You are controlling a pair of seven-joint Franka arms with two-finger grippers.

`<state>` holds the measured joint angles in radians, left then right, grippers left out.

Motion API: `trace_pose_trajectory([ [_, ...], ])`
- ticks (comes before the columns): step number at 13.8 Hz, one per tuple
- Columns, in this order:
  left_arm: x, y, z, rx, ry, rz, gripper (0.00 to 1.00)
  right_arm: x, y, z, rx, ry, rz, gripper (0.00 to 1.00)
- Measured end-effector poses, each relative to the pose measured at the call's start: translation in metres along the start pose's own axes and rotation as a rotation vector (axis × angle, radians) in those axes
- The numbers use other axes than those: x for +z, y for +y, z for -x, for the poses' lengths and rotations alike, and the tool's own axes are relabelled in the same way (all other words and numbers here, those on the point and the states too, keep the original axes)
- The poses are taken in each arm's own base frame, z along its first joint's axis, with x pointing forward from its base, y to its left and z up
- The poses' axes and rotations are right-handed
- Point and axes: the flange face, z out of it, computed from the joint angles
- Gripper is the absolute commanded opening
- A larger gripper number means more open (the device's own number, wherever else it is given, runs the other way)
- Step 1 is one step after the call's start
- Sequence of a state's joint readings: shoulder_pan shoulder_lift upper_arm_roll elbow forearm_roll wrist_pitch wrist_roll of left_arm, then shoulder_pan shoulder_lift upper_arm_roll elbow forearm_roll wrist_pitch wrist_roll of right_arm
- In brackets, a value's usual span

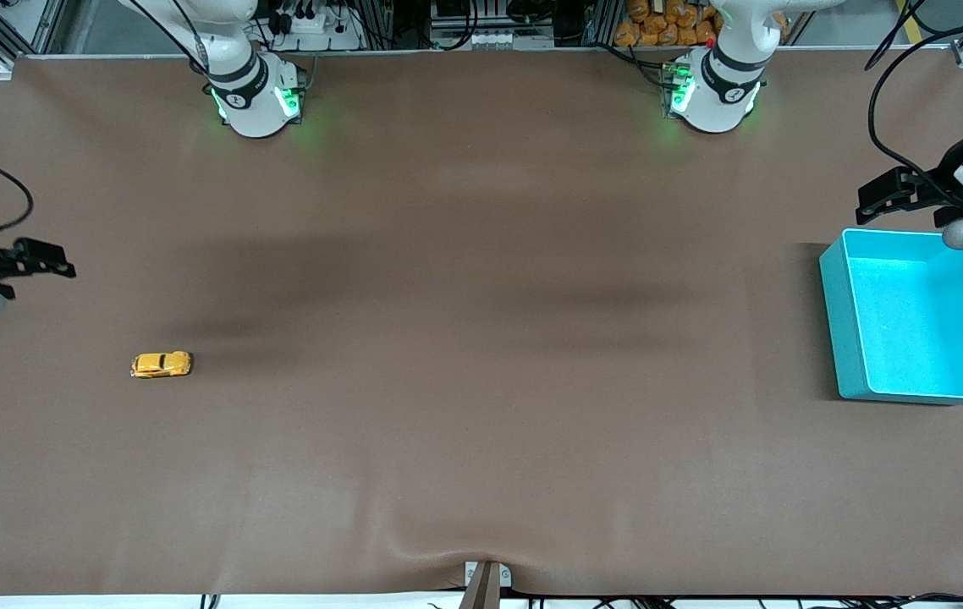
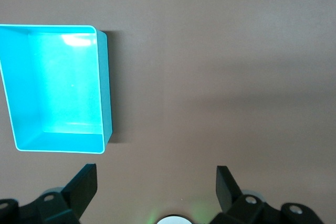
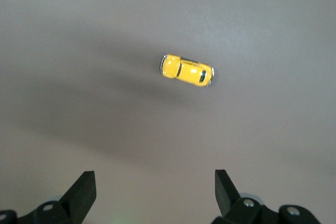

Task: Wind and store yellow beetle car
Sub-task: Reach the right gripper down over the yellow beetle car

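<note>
Two grippers spread wide, car alone on the mat

Nearest the front camera: yellow beetle car (image 1: 161,364), on its wheels on the brown table (image 1: 481,440), toward the right arm's end, touched by nothing. Seen from above in the right wrist view as a small rounded yellow body with dark windows (image 3: 186,70), lying lengthwise along the table.

A little farther from that camera, at the left arm's end: turquoise bin (image 1: 844,338), open side up, nothing inside, well apart from the car.

Up in the air at the right arm's end: right gripper (image 1: 43,259), pointing nearly straight down over the table, fingers spread wide and holding nothing; black fingertips (image 3: 84,190) framing bare mat in its wrist view, the car well clear of them.

Up in the air at the other end: left gripper (image 1: 896,193), hovering over the bin's rim on the side toward the bases, fingers (image 2: 83,184) likewise parted, nothing between them.
</note>
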<state>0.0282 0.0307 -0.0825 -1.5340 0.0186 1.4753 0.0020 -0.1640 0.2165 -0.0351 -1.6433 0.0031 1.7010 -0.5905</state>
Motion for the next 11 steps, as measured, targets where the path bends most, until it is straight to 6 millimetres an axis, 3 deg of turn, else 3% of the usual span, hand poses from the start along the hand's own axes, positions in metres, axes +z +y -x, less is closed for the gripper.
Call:
trace_pose_trajectory([
  [4,0.001,-0.001,0.0,-0.002,-0.002,0.0,1.0,0.015,0.015,-0.015,-0.145,0.027,0.074,1.0],
  [9,0.003,-0.001,0.0,-0.002,-0.006,0.0,1.0,0.023,0.032,-0.008,-0.395,0.01,0.074,1.0],
  [11,0.003,-0.001,0.0,-0.003,-0.007,0.0,1.0,0.029,0.025,-0.016,-0.475,0.01,0.077,1.0],
])
